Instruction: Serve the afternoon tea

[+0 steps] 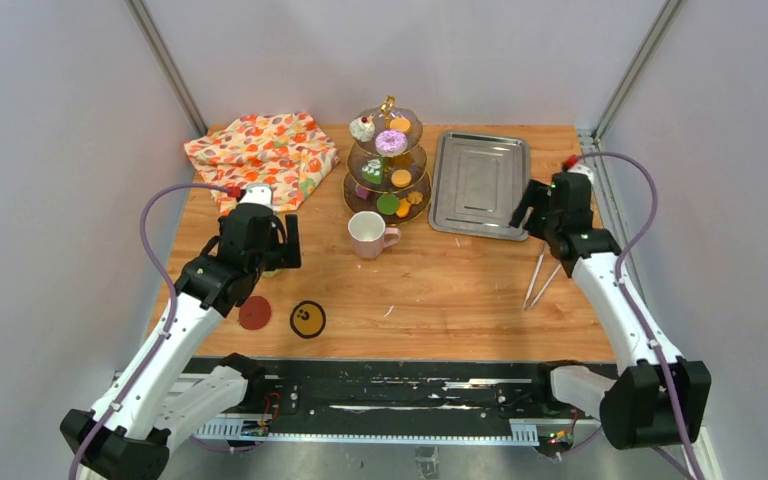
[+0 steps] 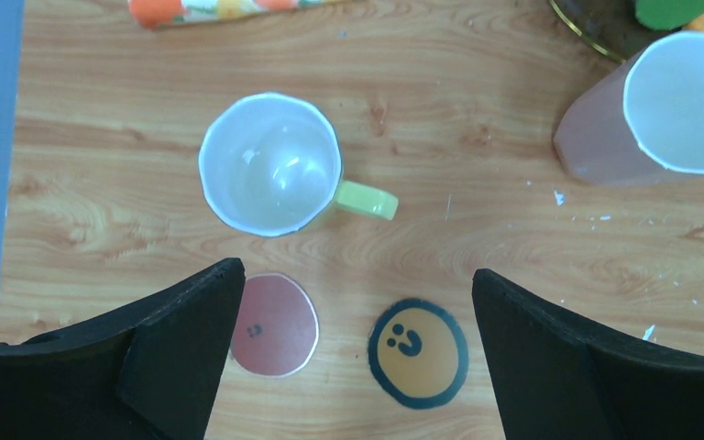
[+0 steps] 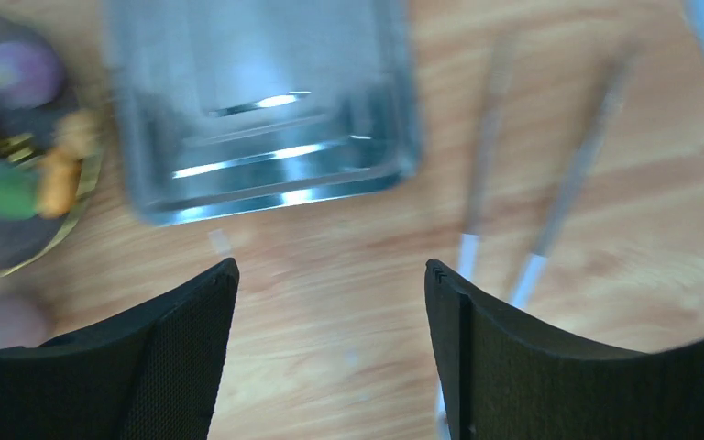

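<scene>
The brown-glass three-tier stand (image 1: pixel 356 193) stands at the back centre and holds a cherry cupcake (image 1: pixel 362 127), a purple doughnut (image 1: pixel 391 141), an orange biscuit (image 1: pixel 401 178) and a green cake (image 1: pixel 387 204). In front of it sits the pink mug (image 1: pixel 368 234). The yellow-green mug (image 2: pixel 270 165) stands upright and empty just beyond my left gripper (image 2: pixel 356 272), which hangs open above the table, holding nothing. The pink mug (image 2: pixel 660 110) shows at that view's upper right. My right gripper (image 3: pixel 332 268) is open over bare wood, with nothing between its fingers. The stand's bottom plate (image 3: pixel 82 197) shows blurred at the left.
A steel tray (image 1: pixel 480 183) (image 3: pixel 257 101) lies right of the stand. Metal tongs (image 1: pixel 540 275) (image 3: pixel 550 220) lie on the wood beside my right gripper. A red coaster (image 2: pixel 275 325) and a yellow smiley coaster (image 2: pixel 419 353) sit near the front. A patterned cloth (image 1: pixel 265 150) lies back left.
</scene>
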